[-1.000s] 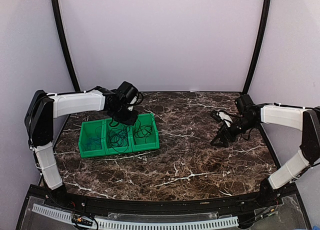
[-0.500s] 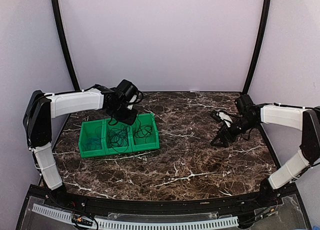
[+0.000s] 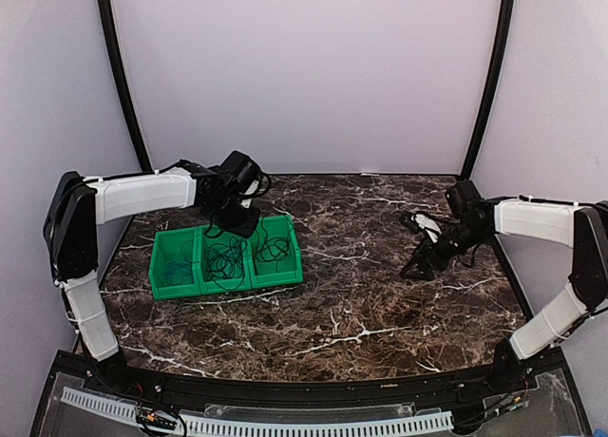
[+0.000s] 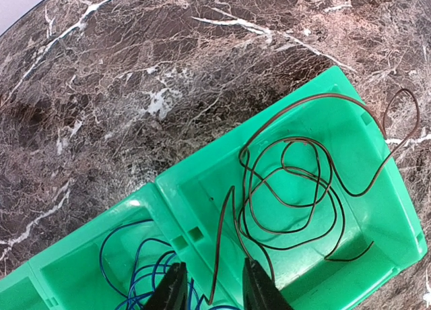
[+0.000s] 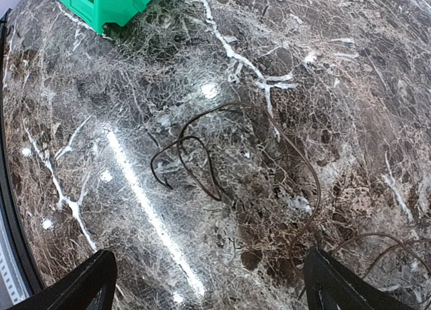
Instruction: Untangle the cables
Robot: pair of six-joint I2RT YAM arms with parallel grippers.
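1. Where stuff is: one dark cable [image 4: 286, 168] sits coiled in the end compartment of the bin [image 4: 249, 125], with one loop hanging out over the rim. The blue cable [image 4: 141, 276] is in the compartment next door. Another dark cable [image 5: 195, 141] lies loose on the table [image 5: 337, 67], well apart from the bin.
2. My read is this is the drop-off of the coiled cable. To do it well, I'd lift the left gripper [image 4: 217, 283] straight up, no sideways drift, so the strand slips out without dragging the coil or hooking the blue one. That overhanging loop could pull things back out if it snags.
3. Left jaws are partway open. One strand runs up between the fingers [image 4: 176, 290], but the gap is much wider than the strand, so it looks released, not pinched. Can't tell if it brushes a pad.
4. The right gripper [image 5: 209, 269] is spread wide, holding and touching nothing, hovering over the table cable.
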